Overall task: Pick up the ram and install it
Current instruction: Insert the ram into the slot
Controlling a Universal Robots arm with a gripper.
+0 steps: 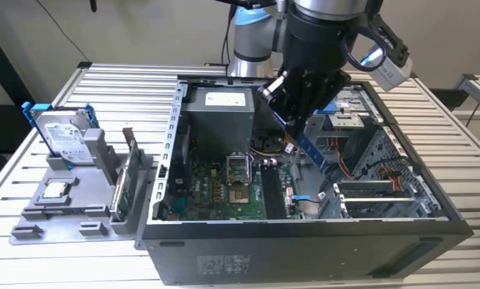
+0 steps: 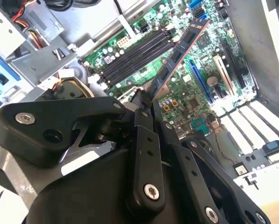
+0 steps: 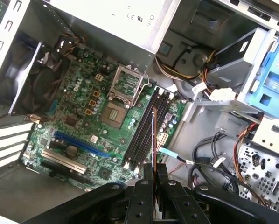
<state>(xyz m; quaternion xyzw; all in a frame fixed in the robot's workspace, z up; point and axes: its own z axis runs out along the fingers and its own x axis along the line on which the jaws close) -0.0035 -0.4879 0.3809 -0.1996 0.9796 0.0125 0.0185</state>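
The gripper (image 1: 291,118) is clenched on one ram (image 2: 177,53), pinching it partway along its length between its fingers (image 3: 148,177). The ram hangs inside the open computer case (image 1: 304,256), above the motherboard (image 3: 74,121) and apart from it, near the board's edge by the drive cage (image 3: 233,60).

Its long axis runs at a slant across the fingertips. In the exterior view it slopes down toward the exterior view's right. In the first wrist view it shows edge-on, at an angle to the four black memory slots (image 3: 144,126) that lie side by side, with one end over them.

One hard drive (image 1: 63,141) with blue rails and a white printed label, and one green circuit card (image 1: 129,174), stand in a grey holder (image 1: 63,205) near the table's (image 1: 103,81) edge at the exterior view's left. A pale label sits on the case's front wall; its print is too small to make out.
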